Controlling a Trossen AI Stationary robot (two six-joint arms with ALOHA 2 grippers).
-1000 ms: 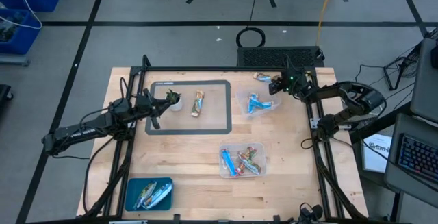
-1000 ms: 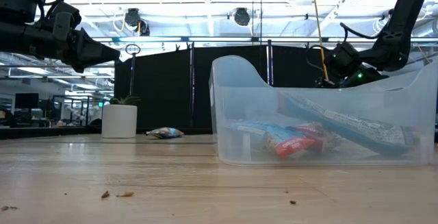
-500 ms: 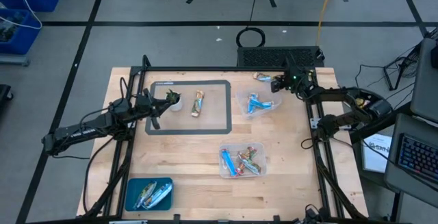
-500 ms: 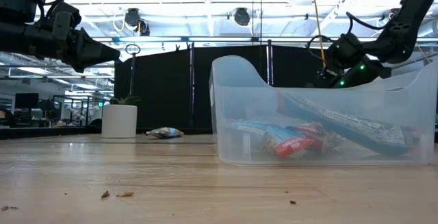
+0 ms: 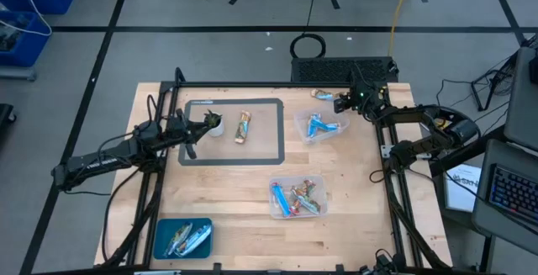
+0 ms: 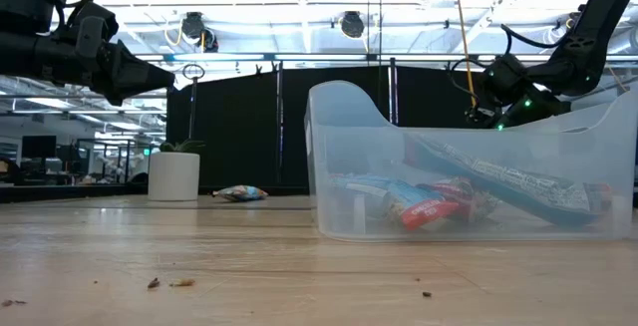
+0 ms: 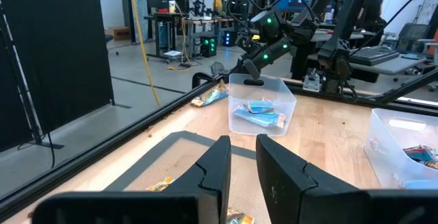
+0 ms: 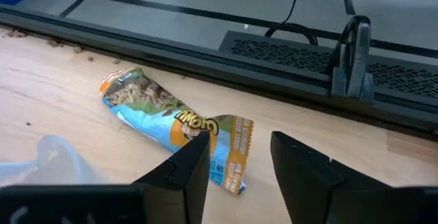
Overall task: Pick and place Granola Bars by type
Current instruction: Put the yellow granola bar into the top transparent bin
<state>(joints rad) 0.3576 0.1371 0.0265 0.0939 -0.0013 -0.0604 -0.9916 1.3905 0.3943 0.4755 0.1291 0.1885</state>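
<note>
step in hand looked like the approach to a pick: right tool (image 8: 236, 159) sat over the far right corner of the table (image 5: 353, 174), aimed at a loose blue and orange granola bar (image 8: 174, 125) lying flat near the far edge, just beyond the clear bin (image 5: 319, 126) with blue bars in it. its fingers were spread with a clear gap, holding nothing; the bar's orange end showed between and just ahead of the tips, not touched as far as i could tell. next move probably needs a short drop and forward ease so the fingers straddle the wrapper across its narrow side, then close. left tool (image 7: 238, 162) waited over the grey-outlined mat (image 5: 265, 136) near the white cup (image 5: 214, 124), fingers nearly together with a thin slit, empty. one more bar (image 5: 243, 127) lay on that mat; mixed bars filled the near clear bin (image 5: 298, 197), silvery ones the blue tray (image 5: 182, 237).
</note>
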